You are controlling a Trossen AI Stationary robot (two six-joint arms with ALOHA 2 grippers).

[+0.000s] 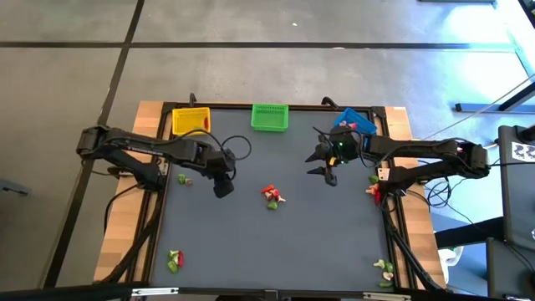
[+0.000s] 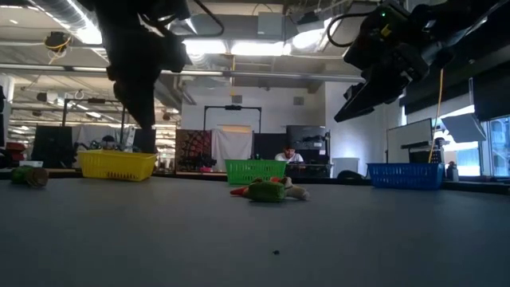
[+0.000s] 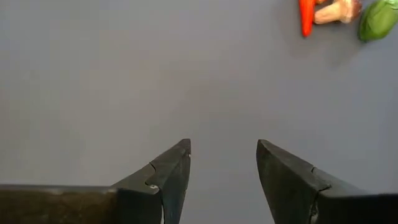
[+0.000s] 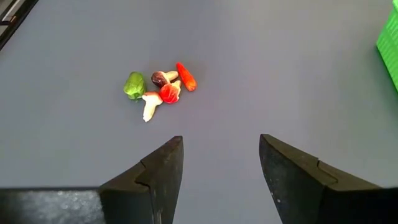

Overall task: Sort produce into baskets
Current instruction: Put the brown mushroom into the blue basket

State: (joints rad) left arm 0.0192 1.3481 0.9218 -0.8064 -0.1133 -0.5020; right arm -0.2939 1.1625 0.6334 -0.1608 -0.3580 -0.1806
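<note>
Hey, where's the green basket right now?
In the high view the green basket sits at the table's far edge, about midway, between the yellow basket on the left arm's side and the blue basket on the right arm's side.

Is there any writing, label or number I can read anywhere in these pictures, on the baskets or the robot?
None can be read.
White tag with dark marks at the high view's right edge: too small and blurred to read.
Yellow basket, green basket, blue basket: no lettering visible.
Small white patch on the right arm: too small to tell.
</note>
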